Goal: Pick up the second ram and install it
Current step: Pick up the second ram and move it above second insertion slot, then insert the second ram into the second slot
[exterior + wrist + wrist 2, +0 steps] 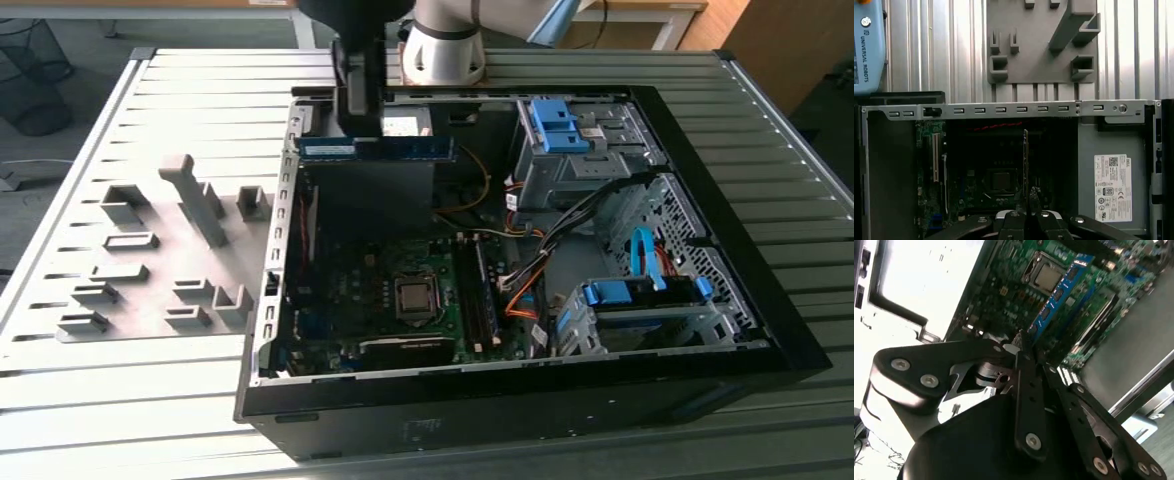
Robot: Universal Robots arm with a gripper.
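Black linkage arms of the gripper (1021, 339) filled the foreground in the second wrist view. Its jaws were drawn almost together, with nothing but the thickness of the second ram (1061, 287) between them. In the first wrist view the gripper (1026, 202) held the same stick edge-on, so the second ram (1026, 155) showed as one thin line over the open case.

In the exterior view the gripper (358, 125) hung over the far edge of the computer case (534, 410), towards that view's left. The second ram (387, 148) was clear of the board below. It stood on its long edge with its flat faces upright. Its long axis ran level along the case's far wall, from the exterior view's left to its right, and the jaws gripped its upper edge left of the middle.

Beneath lay the green motherboard (340, 300) with its processor socket (416, 296) and, just beside that, long dark memory slots (478, 290). Orange and black cables (527, 275) crossed between the board and the drive bays, where bright blue latches (558, 125) stood. A grey holder plate (147, 260) with upright blocks rested on the slatted table (134, 400) near the edge at the exterior view's left, well apart from the stick.
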